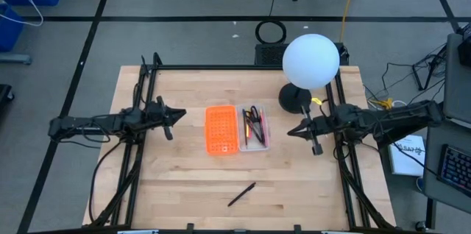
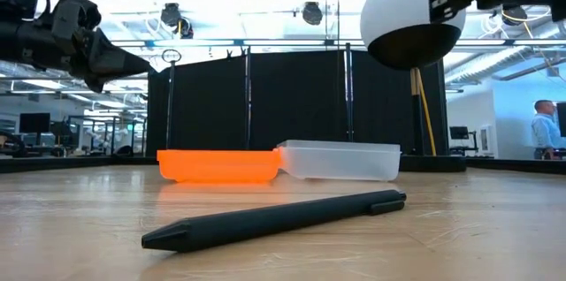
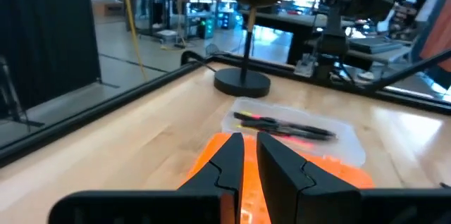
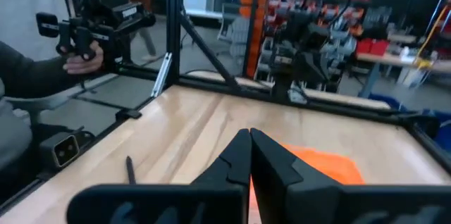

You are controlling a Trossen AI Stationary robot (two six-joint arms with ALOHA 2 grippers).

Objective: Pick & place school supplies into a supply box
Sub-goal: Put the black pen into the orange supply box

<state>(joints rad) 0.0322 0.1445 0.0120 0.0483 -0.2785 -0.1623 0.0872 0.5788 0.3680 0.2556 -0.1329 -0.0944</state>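
Observation:
The supply box lies open at the table's middle, its orange half (image 1: 221, 129) on the left and its clear half (image 1: 255, 128) on the right. Several black and red pens (image 3: 282, 127) lie in the clear half. One black pen (image 1: 241, 194) lies flat on the table near the front edge, and it also shows in the low view (image 2: 274, 219). I cannot make out the scissors. My left gripper (image 1: 182, 115) is slightly open and empty, above the table left of the box. My right gripper (image 1: 290, 132) is shut and empty, above the table right of the box.
A white globe lamp (image 1: 310, 61) on a black base (image 1: 294, 99) stands at the back right, close to my right arm. A black frame runs along the table's edges (image 1: 243, 67). Beyond the table a person's hand (image 4: 83, 55) holds a device.

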